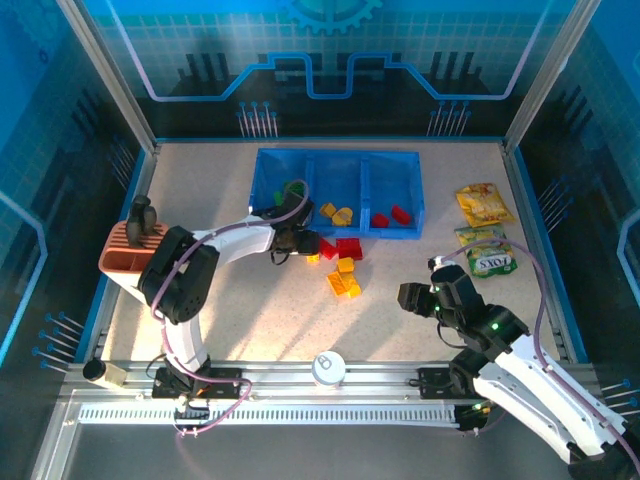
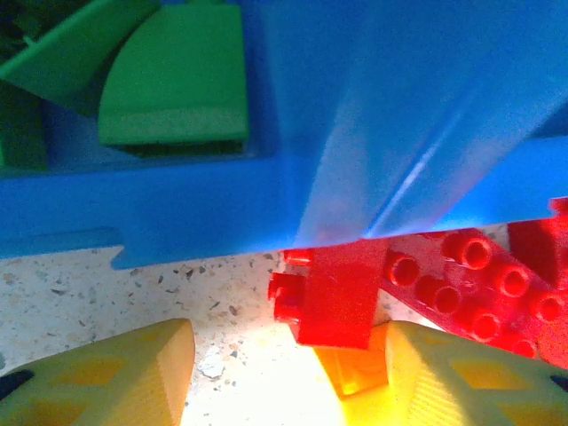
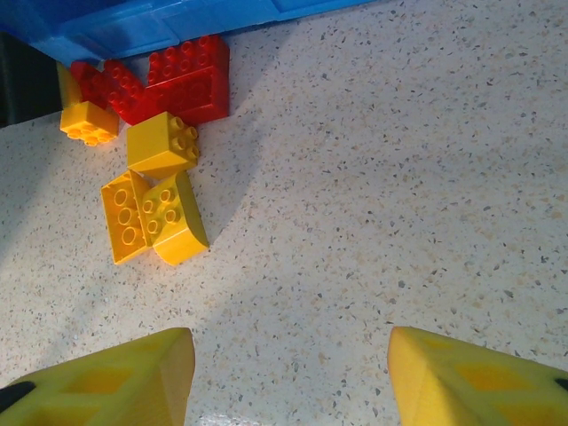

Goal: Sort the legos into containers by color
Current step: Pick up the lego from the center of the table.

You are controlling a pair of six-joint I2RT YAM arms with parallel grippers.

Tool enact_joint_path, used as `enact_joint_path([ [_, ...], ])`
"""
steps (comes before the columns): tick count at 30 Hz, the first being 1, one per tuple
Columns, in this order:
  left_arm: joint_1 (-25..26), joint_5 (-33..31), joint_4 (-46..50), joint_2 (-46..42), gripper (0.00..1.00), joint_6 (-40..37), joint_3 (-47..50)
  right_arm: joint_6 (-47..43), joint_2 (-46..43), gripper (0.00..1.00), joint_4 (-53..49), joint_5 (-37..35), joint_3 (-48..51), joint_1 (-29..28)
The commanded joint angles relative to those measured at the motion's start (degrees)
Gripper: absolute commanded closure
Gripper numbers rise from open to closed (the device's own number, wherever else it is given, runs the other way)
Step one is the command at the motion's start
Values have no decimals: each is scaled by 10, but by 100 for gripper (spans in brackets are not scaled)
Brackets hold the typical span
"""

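jaws standing wide, the left gripper is needing to centre on the red brick just ahead, pinching clear of the tray wall beyond.

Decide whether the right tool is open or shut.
Open. The right tool has its yellow fingers wide apart above the table, gripping nothing.

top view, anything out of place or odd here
Nothing looks damaged. Red bricks and yellow bricks lie loose on the table by the front wall of the blue tray, unsorted; snack packets sit right of it.
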State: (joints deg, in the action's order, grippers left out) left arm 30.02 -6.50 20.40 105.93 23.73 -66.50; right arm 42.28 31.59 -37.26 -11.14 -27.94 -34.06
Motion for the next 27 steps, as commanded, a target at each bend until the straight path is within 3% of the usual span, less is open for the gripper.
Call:
enact_joint_path([
  [1,2,-11,0,19,41,-1,-15,9,-7,39,-7,-4,8,-4],
  [7,2,-15,3,37,44,-7,-34,9,-8,39,-9,-5,7,-3],
  [16,4,-8,7,38,64,-9,-45,10,-5,39,-8,-7,8,-3],
  [21,16,-12,18,12,75,-3,-37,10,-5,39,-5,-8,11,-3],
  [27,39,-8,14,-51,79,-9,-47,10,1,39,6,-8,15,-3],
])
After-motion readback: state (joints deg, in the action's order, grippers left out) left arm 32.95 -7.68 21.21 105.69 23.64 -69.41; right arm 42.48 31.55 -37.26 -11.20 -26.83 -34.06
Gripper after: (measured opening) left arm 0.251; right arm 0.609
